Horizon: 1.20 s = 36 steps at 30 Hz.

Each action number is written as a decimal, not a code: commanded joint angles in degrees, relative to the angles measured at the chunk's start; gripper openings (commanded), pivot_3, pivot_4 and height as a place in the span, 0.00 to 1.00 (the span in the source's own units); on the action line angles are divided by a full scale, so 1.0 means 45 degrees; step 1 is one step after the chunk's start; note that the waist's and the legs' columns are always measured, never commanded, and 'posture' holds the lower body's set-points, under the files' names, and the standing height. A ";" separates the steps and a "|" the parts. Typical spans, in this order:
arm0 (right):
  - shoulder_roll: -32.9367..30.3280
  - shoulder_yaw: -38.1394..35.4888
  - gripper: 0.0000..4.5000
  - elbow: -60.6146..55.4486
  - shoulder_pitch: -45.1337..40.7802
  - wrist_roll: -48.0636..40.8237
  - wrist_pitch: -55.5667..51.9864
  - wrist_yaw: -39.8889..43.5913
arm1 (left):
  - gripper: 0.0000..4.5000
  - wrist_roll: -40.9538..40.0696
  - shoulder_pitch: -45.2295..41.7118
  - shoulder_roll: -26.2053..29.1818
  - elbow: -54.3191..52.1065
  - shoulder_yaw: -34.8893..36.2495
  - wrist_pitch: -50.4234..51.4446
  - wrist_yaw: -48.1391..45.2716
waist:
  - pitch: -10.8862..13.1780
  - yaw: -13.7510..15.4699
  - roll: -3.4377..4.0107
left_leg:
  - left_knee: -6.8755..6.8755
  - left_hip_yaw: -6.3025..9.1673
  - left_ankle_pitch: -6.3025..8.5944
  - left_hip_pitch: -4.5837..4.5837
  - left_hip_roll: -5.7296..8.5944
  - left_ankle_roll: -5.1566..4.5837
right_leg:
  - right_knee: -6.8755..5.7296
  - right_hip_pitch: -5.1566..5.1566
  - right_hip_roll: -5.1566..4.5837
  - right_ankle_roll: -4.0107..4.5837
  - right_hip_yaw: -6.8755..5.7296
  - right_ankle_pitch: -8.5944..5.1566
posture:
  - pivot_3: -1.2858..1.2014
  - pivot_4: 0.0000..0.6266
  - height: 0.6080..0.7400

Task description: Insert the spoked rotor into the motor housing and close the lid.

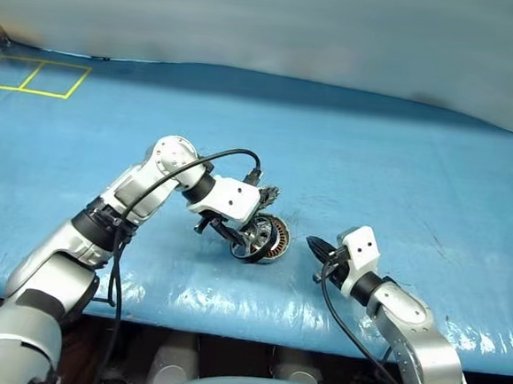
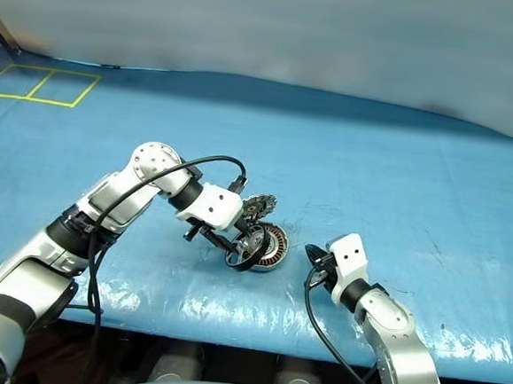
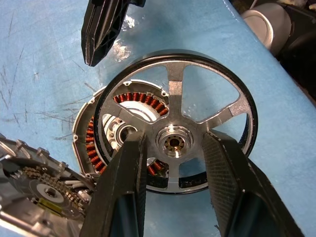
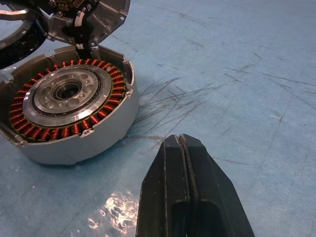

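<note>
My left gripper [image 3: 174, 144] is shut on the spoked rotor [image 3: 176, 91], one black finger [image 3: 123, 182] on each side of its hub. The rotor, with a black rim and silver spokes, hangs tilted just over the near-left edge of the motor housing [image 4: 69, 101]. The housing is a silver cup with copper windings, sitting on the blue table [image 1: 401, 168]. Its lid [image 4: 86, 15] stands swung up at the far rim, geared inner face showing. My right gripper [image 4: 185, 148] is shut and holds nothing, resting low on the table a short way right of the housing and pointing at it.
The table is covered in a scratched blue sheet, and its front edge [image 1: 255, 321] runs close below both arms. Yellow tape squares [image 1: 34, 77] mark the far left corner. A pale wall runs along the back.
</note>
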State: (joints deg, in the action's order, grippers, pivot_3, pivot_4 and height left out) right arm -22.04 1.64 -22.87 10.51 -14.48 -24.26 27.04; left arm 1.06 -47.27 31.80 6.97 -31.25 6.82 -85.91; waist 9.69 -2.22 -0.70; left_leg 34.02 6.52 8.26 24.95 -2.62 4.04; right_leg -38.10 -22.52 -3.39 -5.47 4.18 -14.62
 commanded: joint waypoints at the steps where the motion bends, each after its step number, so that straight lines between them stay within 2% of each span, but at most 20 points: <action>1: 0.0141 -0.0051 0.00 -0.0061 0.0046 -0.0079 0.0564 0.0110 | 0.30 0.0344 -0.0482 -0.0313 0.0507 -0.0048 -0.0608 0.0232 | 0.0000 -0.0002 0.0000 | 0.0000 0.0000 0.0000 0.0000 0.0000 0.0000 | 0.0000 0.0000 0.0000 0.0000 0.0000 0.0000 | 0.52 0.24 1.00; 20: 0.0784 -0.0165 0.00 0.1276 0.1244 -0.1441 0.3557 0.2410 | 0.30 0.0981 -0.0932 -0.1143 0.1280 -0.0115 -0.1397 0.0037 | 0.0000 0.0025 0.0000 | 0.0014 0.0000 0.0000 -0.0004 0.0004 0.0000 | 0.0005 0.0018 -0.0004 -0.0008 0.0004 0.0005 | 0.52 0.24 1.00; 36: 0.1001 -0.0053 0.00 0.1924 0.1108 -0.1208 0.4133 0.2451 | 0.30 0.0246 -0.1217 -0.1392 0.0678 0.0269 -0.0281 -0.0013 | 0.0000 0.0024 0.0000 | 0.0012 0.0001 0.0000 -0.0002 0.0004 0.0000 | 0.0005 0.0014 -0.0003 -0.0007 0.0004 0.0004 | 0.52 0.24 1.00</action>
State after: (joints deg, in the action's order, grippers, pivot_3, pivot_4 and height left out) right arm -17.63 1.69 -13.49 15.90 -19.56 -6.73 38.18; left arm 3.29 -50.87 25.99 12.00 -32.06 5.04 -86.29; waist 9.69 -2.11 -0.69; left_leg 34.07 6.52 8.26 24.94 -2.60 4.04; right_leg -38.08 -22.45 -3.40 -5.51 4.20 -14.60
